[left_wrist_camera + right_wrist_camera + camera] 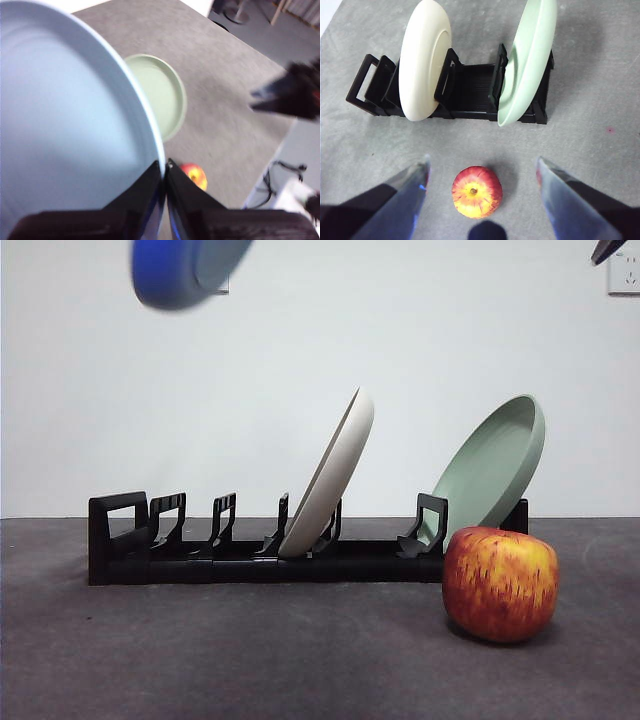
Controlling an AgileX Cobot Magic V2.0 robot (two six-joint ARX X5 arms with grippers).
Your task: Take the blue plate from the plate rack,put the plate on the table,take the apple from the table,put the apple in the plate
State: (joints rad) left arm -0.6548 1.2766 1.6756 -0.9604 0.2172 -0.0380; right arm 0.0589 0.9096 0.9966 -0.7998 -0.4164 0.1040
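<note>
While aloft, blue plate (185, 268) above cream plate (330, 475), green plate (492, 468)

three plates (330, 475), one apple (500, 583), one plate rack (200, 555), two pincers (480, 172)

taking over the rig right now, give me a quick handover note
Left gripper: shut on the blue plate, held high in the air above the rack's end, seen at the top of the front view.
Right gripper: open, hovering above the apple, not touching it.
Rack holds only the cream plate and the green plate.
Apple sits on the table in front of the green plate.
Done: blue plate is out of the rack.
Left: set the plate on the table, pick the apple, put it in the plate.
</note>
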